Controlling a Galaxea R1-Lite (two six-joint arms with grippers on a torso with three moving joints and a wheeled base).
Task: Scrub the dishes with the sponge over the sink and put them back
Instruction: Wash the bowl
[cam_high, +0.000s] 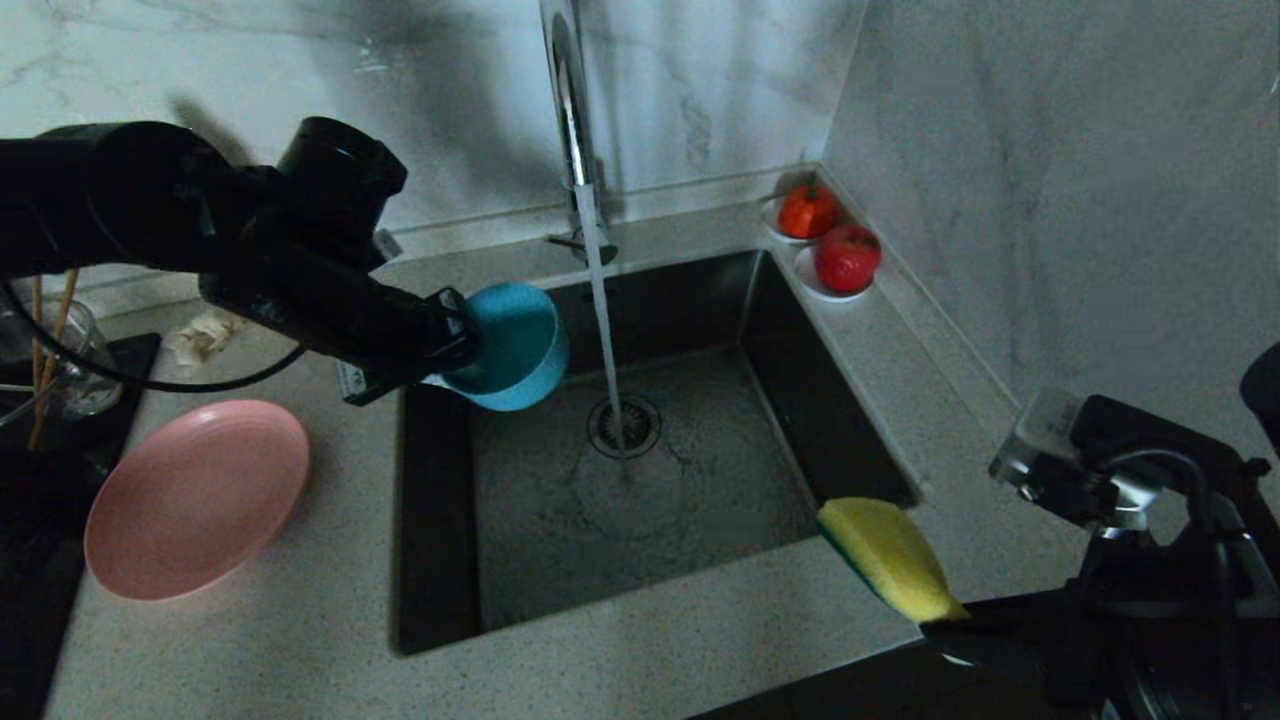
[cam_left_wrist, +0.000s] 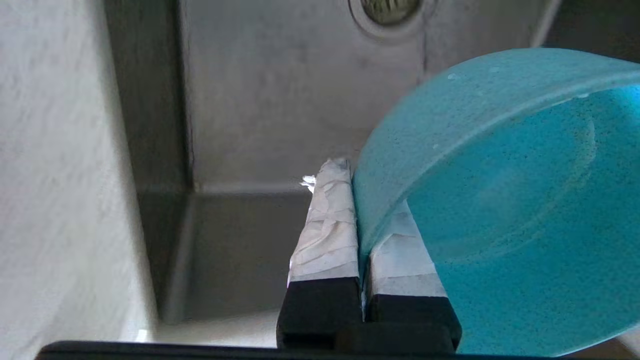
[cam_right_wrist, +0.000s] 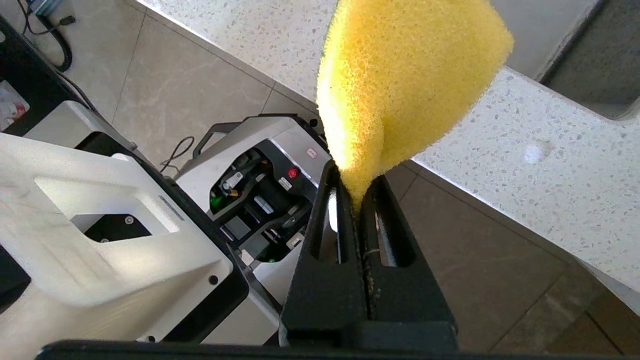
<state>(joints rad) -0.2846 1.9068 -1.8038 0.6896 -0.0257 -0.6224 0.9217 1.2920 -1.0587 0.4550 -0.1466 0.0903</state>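
My left gripper is shut on the rim of the teal-blue bowl, which hangs tilted on its side over the back left of the sink. In the left wrist view the taped fingers pinch the bowl's wall. Low at the counter's front right, my right gripper is shut on the yellow sponge, squeezing one end of it. The pink plate lies on the counter left of the sink. The chopsticks stand in a glass cup at far left.
Water runs from the chrome faucet onto the drain strainer. Two red fruits sit on small white saucers in the back right corner. A beige paper wad lies behind the plate. A dark cooktop borders the left edge.
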